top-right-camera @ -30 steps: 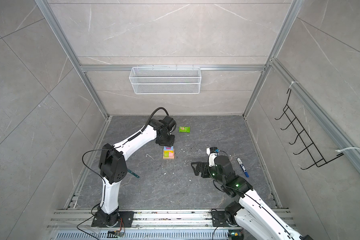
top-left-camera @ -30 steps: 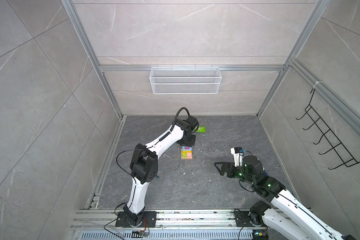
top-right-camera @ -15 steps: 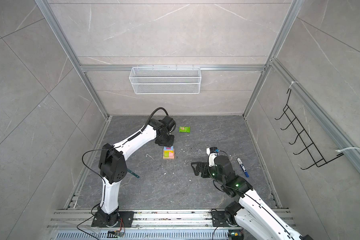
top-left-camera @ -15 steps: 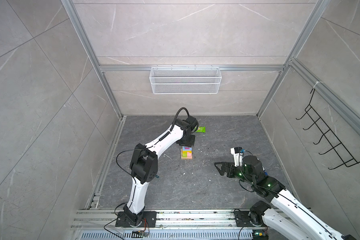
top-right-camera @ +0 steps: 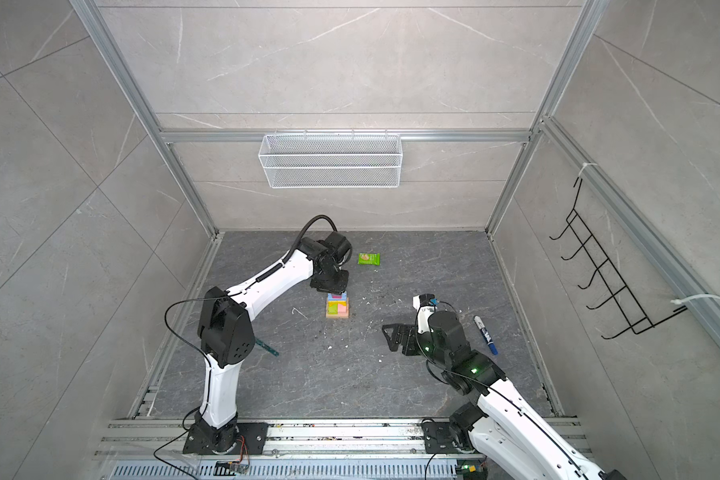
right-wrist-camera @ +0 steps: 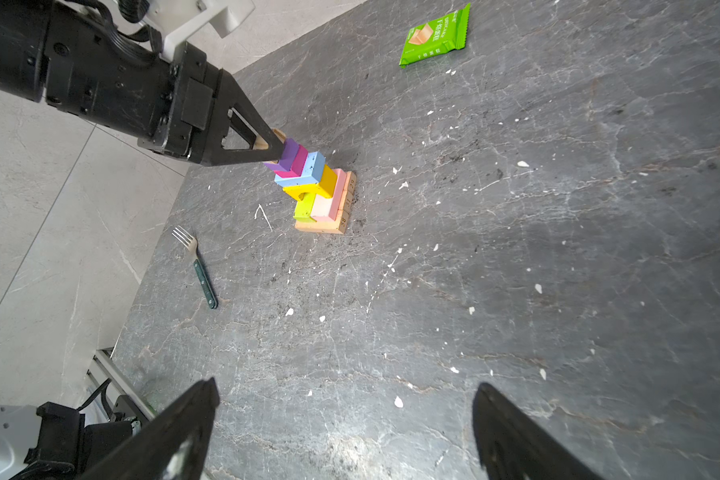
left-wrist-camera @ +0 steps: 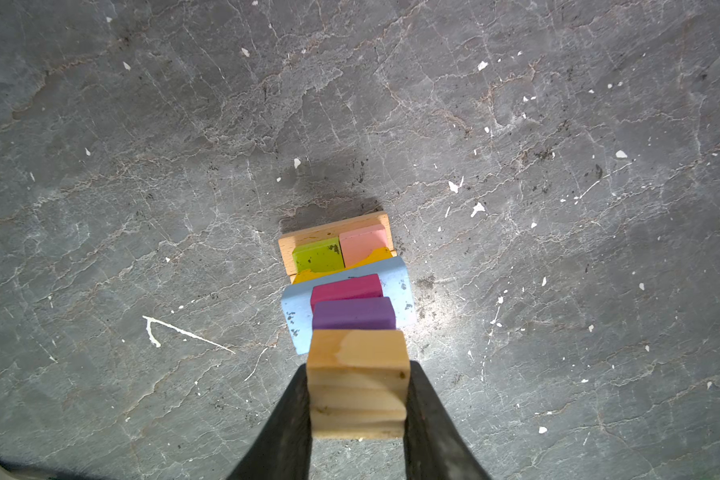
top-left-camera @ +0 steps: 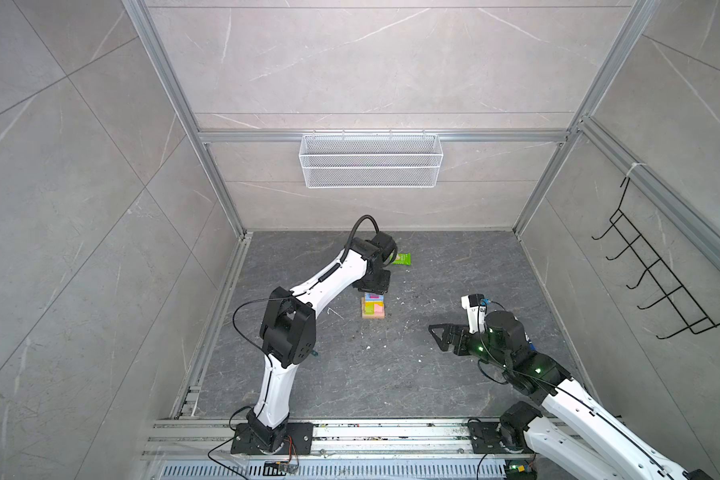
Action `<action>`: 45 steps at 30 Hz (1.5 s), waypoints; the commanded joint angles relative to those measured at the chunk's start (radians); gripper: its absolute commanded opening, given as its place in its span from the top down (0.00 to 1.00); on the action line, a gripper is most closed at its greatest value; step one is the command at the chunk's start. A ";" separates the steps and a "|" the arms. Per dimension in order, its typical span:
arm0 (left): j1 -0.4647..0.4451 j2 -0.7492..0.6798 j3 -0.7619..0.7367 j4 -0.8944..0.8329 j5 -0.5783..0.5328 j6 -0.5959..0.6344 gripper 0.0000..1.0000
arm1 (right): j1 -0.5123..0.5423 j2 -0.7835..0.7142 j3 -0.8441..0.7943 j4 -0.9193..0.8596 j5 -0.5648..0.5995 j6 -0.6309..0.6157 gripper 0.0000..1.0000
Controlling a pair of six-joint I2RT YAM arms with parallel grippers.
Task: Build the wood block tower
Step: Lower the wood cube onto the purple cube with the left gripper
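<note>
**Finding 1, left side.** A fork [right-wrist-camera: 199, 270] lies on the counter [right-wrist-camera: 516, 249], well apart from the left tool [left-wrist-camera: 358, 372], back toward that arm's base. It is no obstruction.

**Finding 2, left tool.** The tool is set narrow, with its jaws pressed on opposite faces of the small tan cube [left-wrist-camera: 356, 399]. Directly beneath the tool stands the tower [right-wrist-camera: 321, 187]. It steps up from tan bars through coloured blocks to the purple block [left-wrist-camera: 353, 313], which lies immediately under the cube. The cube looks to be touching the purple block, but full seating cannot be confirmed.

**Judgement.** The step in hand is capping the tower.
- Confirm the cube bears flat and centred on the purple block before letting go.
- Part the jaws slowly and evenly, so that neither drags the cube sideways.
- Lift straight up, clear of the tower.
- The upper blocks sit roughly centred, but any sideways push is likely to topple them.

**Finding 3, right tool.** The right tool [right-wrist-camera: 346, 384] is spread wide and empty over bare counter. The tower is well ahead of it. It is best kept there.
</note>
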 commanded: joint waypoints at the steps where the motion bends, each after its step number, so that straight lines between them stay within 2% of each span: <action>1: 0.004 0.022 0.039 -0.023 -0.007 0.018 0.62 | 0.003 -0.001 0.014 -0.017 0.004 -0.022 0.03; 7: 0.005 0.026 0.043 -0.023 -0.009 0.018 0.51 | 0.003 0.001 0.019 -0.019 0.004 -0.023 0.03; 14: 0.006 0.032 0.060 -0.031 -0.012 0.018 0.43 | 0.003 0.004 0.024 -0.019 0.007 -0.025 0.03; 23: 0.009 0.053 0.071 -0.045 -0.022 0.012 0.43 | 0.004 0.003 0.024 -0.023 0.006 -0.026 0.04; 35: 0.010 0.082 0.141 -0.120 -0.053 -0.070 0.44 | 0.003 -0.008 0.015 -0.024 0.003 -0.028 0.03; 45: 0.008 0.104 0.157 -0.128 -0.037 -0.103 0.46 | 0.003 -0.034 0.005 -0.042 0.007 -0.045 0.03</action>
